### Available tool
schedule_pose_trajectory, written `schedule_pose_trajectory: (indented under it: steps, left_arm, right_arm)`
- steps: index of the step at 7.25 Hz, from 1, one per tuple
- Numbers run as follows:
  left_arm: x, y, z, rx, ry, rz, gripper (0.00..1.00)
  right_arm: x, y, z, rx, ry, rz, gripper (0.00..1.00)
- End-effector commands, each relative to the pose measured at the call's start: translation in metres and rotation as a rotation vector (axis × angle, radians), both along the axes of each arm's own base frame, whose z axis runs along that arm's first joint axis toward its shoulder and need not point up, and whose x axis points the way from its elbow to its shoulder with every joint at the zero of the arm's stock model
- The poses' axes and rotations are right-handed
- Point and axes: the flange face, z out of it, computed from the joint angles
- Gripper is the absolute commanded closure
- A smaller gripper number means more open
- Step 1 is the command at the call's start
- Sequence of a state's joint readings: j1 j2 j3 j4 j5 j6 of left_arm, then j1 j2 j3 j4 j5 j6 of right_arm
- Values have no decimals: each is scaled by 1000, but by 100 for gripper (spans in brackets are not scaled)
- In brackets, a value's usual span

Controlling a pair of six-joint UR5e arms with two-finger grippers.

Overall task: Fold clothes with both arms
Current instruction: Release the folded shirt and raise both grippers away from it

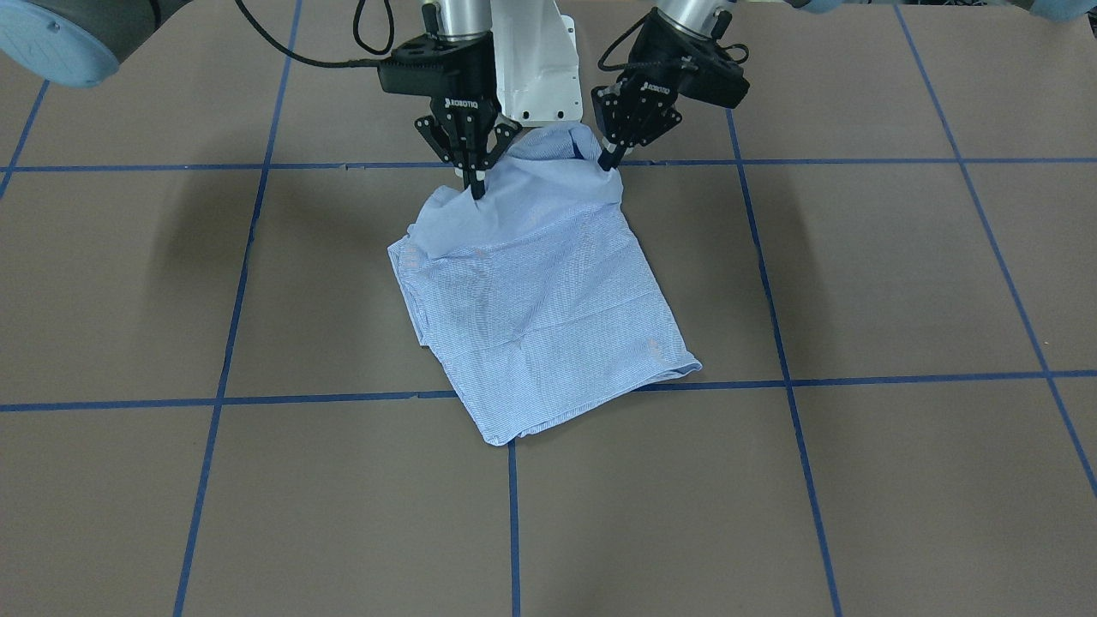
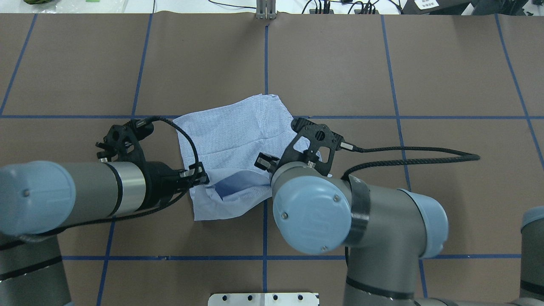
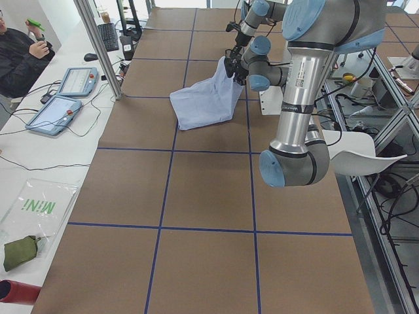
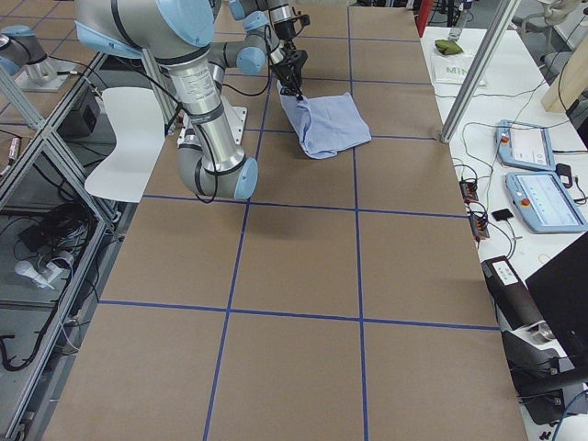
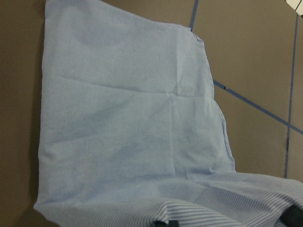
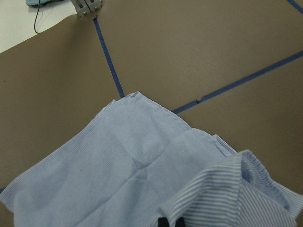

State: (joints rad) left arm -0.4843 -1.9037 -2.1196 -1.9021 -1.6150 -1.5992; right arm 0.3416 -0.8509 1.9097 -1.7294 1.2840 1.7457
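The shirt sits mid-desk, already down to a compact rectangle. The left fingers and right fingers are both clamped on its lifted robot-side edge. I'd guess one last fold-over is left.

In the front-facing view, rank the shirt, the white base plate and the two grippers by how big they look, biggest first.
1. The shirt, by far the largest.
2. The right gripper, the left gripper and the white base plate look roughly alike. The plate is partly hidden, so I won't rank these three.
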Motion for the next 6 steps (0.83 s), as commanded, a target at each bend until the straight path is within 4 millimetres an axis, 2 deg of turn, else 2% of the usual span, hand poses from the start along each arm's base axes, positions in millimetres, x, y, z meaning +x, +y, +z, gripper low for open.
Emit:
schedule_pose_trajectory:
  steps: [1, 2, 3, 4, 6]
  left_arm:
    - [1, -71, 23, 63, -126, -58, 100]
    - [14, -99, 36, 62, -178, -69, 100]
    - [24, -121, 51, 74, -229, -70, 100]
    - [34, -138, 67, 70, -273, -71, 100]
    - [47, -158, 94, 93, -306, -60, 100]
  right_arm:
    - [-59, -80, 7, 12, 38, 40, 100]
    - [-85, -111, 0, 2, 40, 51, 100]
    - [-102, -137, 2, 4, 55, 53, 100]
    - [-103, -155, 7, 19, 62, 33, 100]
    - [-105, -176, 24, 22, 68, -3, 100]
